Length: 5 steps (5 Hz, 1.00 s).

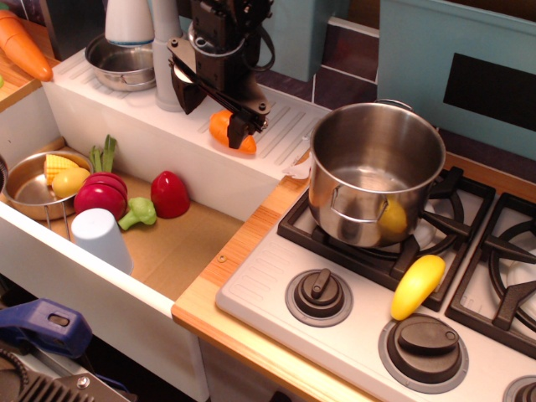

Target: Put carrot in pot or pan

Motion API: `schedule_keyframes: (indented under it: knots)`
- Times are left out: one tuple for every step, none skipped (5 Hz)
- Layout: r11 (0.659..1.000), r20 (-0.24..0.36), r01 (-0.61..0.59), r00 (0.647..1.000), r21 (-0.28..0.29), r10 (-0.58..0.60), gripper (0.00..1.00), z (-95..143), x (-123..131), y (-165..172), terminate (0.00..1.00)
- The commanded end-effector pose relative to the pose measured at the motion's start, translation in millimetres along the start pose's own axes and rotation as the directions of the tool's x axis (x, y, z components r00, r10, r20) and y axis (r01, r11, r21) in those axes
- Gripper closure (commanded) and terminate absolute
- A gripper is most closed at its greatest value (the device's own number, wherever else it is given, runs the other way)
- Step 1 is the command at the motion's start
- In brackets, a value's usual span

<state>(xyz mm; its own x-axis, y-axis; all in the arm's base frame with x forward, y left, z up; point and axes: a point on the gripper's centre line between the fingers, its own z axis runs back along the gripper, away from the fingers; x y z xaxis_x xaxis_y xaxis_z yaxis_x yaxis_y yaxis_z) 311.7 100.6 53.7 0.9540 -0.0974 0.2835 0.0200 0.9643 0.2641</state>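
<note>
1. The gripper hangs over the white ribbed ledge at the back of the counter, tilted, with its black jaws spread wide.
2. One finger reaches down to the carrot and covers part of it; the other ends well to the left, in front of a white bottle — nothing is clamped between them.
3. The carrot lies on its side on the ledge, its narrow tip pointing toward the pot. Whether the near finger actually touches it, I cannot tell.
4. The pot stands upright on the back-left burner of the toy stove, to the right of the carrot and apart from it. Its inside looks empty; a yellow glint shows on its outer wall.
5. A yellow toy lies on the stove just in front of the pot, between two knobs.
6. A steel bowl sits at the left end of the ledge, beside the bottle.
7. In the sunken tray below — a small pan with yellow toy food, a red halved vegetable, a red piece, a green piece and an upturned pale blue cup.
8. A larger orange carrot lies at the top left corner.
</note>
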Motion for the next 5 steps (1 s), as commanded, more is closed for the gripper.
schedule_keyframes:
  knots:
    - [1.000,0.077,0.010,0.997,-0.021,-0.008,0.00,-6,11,13,0.00]
    - [0.999,0.106,0.015,0.994,-0.028,-0.012,0.00,-15,13,17,0.00]
    - [0.999,0.129,0.017,0.992,-0.049,-0.010,0.00,-22,17,18,0.00]
    - [0.995,0.160,0.023,0.987,-0.097,-0.007,0.00,-27,22,19,0.00]
    - [0.993,0.181,0.030,0.983,-0.115,-0.009,0.00,-34,27,19,0.00]
